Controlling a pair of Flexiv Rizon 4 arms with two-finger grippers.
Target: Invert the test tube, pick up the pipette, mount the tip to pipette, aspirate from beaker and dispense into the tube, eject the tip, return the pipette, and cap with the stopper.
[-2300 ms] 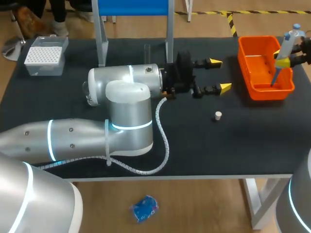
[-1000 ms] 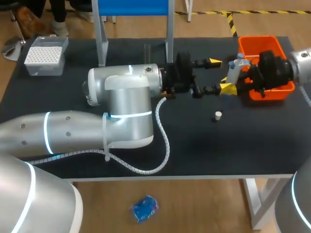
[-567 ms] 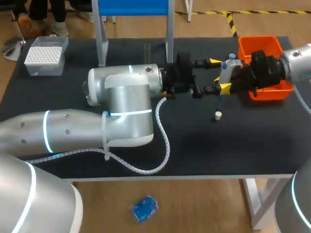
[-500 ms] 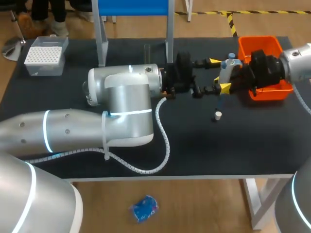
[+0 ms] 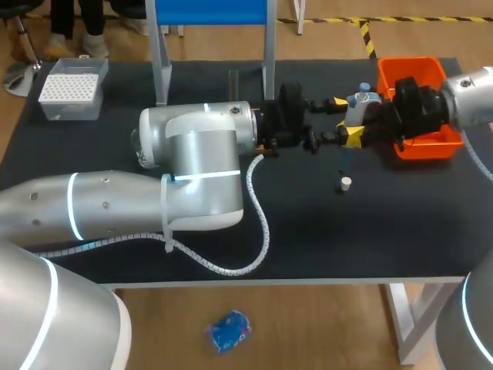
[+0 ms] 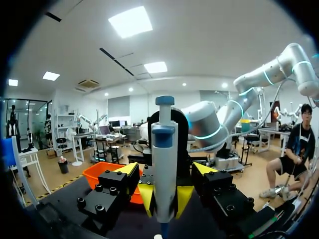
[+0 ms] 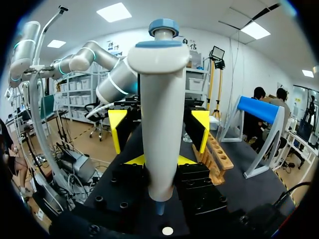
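Note:
A white pipette [image 5: 357, 106] with a blue cap stands upright over the table's right middle. My right gripper [image 5: 362, 122] is shut on its lower body; in the right wrist view the pipette [image 7: 160, 119] rises between that gripper's [image 7: 160, 162] yellow tips. My left gripper [image 5: 343, 118] faces it from the left and is open, one finger on each side of the pipette [image 6: 164, 164] with small gaps. Below the pipette lies a small white stopper [image 5: 346, 183]. A clear test tube [image 5: 233, 80] stands at the back.
An orange bin [image 5: 408, 65] sits just behind my right wrist. A clear box of tips [image 5: 71, 89] is at the back left. A wooden tube rack [image 7: 218, 152] lies beyond the left gripper. A blue stand's legs [image 5: 160, 69] rise at the back.
My right arm has carried the pipette left from the orange bin to between the left gripper's fingers. The left fingers have narrowed around it.

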